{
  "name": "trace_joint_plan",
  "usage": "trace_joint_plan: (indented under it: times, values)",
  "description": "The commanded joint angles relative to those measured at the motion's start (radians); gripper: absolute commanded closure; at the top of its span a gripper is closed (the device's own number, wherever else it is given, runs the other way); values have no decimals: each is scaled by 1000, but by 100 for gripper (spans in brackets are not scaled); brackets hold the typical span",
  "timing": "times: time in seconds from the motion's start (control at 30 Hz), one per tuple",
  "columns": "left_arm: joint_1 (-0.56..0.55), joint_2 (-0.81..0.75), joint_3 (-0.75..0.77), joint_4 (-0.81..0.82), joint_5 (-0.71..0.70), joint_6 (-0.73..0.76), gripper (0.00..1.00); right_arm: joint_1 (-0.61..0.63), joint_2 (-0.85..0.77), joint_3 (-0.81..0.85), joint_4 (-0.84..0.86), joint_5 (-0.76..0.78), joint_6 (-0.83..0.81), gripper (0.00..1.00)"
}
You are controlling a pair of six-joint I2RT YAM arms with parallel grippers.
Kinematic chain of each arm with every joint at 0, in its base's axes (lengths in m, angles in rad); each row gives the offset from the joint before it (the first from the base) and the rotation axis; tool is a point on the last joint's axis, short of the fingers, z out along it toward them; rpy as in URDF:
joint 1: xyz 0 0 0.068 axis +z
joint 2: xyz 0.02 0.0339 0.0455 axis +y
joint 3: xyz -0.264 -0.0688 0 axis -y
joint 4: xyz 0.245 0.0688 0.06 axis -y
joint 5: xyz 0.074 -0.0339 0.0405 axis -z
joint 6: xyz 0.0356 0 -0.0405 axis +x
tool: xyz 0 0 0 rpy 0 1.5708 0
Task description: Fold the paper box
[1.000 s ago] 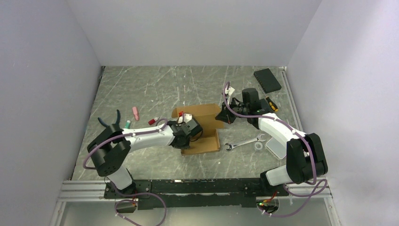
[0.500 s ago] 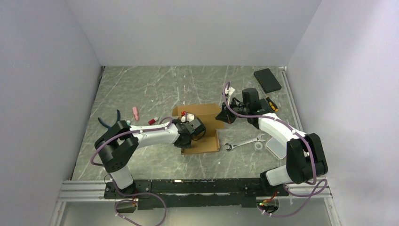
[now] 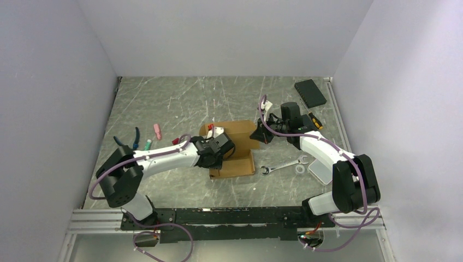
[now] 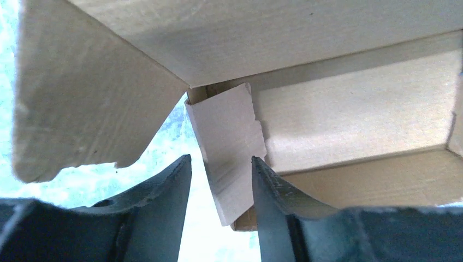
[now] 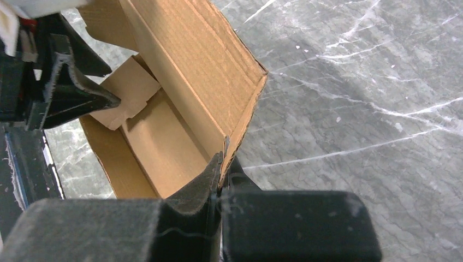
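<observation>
The brown paper box (image 3: 238,154) lies partly folded mid-table, with its walls raised. My left gripper (image 3: 217,146) is at the box's left end. In the left wrist view the left gripper (image 4: 221,166) is open, and a small pale end flap (image 4: 229,142) hangs between the fingers (image 4: 164,202), close to the right one. My right gripper (image 3: 261,134) is at the box's far right corner. In the right wrist view the right gripper (image 5: 223,161) is shut on the edge of the box's upright side wall (image 5: 191,71).
A wrench (image 3: 283,164) and a small ring (image 3: 300,170) lie right of the box, with a clear case (image 3: 321,172) beside them. A black pad (image 3: 310,93) lies at the back right. Blue pliers (image 3: 131,139) and small pink and red items (image 3: 157,131) lie to the left.
My left arm's elbow swung right, then back left, while its gripper stayed at the box's left end. The right arm has not moved.
</observation>
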Motion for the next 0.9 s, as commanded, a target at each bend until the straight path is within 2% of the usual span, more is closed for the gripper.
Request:
trace_joint_plan:
  times: [0.0,0.17,0.3,0.33,0.37,0.43,0.57,0.87]
  values:
    - [-5,-64,9,-2,7,8,48,5,-26,35,23,-20,-8,100]
    - [-4,-71,-10,22,1,23,45,5,-25,35,23,-20,-8,100]
    - [17,6,1,30,-16,23,46,5,-27,35,24,-20,-8,100]
    - [24,30,4,30,-26,20,48,5,-28,35,22,-20,-8,100]
    - [31,53,6,34,-32,19,56,5,-28,35,23,-20,-7,100]
    - [49,94,1,55,-14,24,77,5,-30,35,23,-19,-6,100]
    - [53,173,-10,55,3,22,99,5,-31,35,24,-21,-8,100]
    - [15,321,97,-133,-159,-7,100,5,-32,37,20,-22,-9,100]
